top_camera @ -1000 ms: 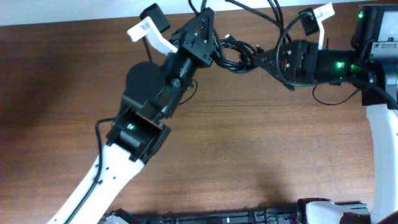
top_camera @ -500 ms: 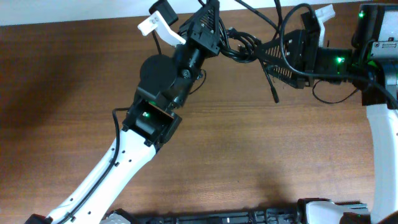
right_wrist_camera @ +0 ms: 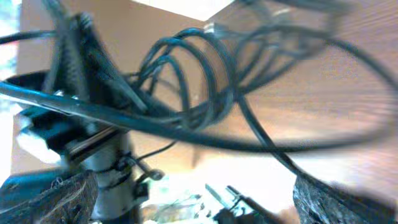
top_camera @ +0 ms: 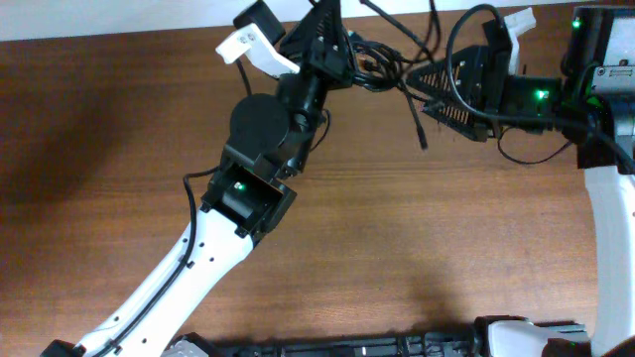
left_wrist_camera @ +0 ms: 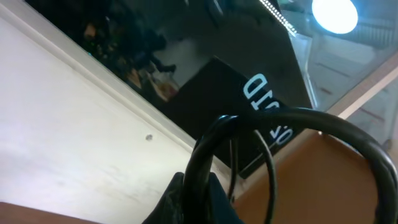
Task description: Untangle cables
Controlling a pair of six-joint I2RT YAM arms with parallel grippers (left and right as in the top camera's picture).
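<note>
The cables hang as a knotted black bundle between my two grippers, near the table's far edge. My left gripper points up and away, shut on one cable that rises from its fingers and arcs off to the right. My right gripper faces the bundle from the right and is open. In the right wrist view the coiled cables cross above the right gripper and its wide-spread fingertips, with nothing clamped. One loose cable end dangles toward the table.
The brown wooden table stretches toward me below both arms. A white wall borders the far edge. The right arm's base stands at the right. Thicker black wires loop over the right gripper.
My left arm has pushed toward the far edge. The bundle has stretched out, and one cable end has dropped free below the right gripper.
</note>
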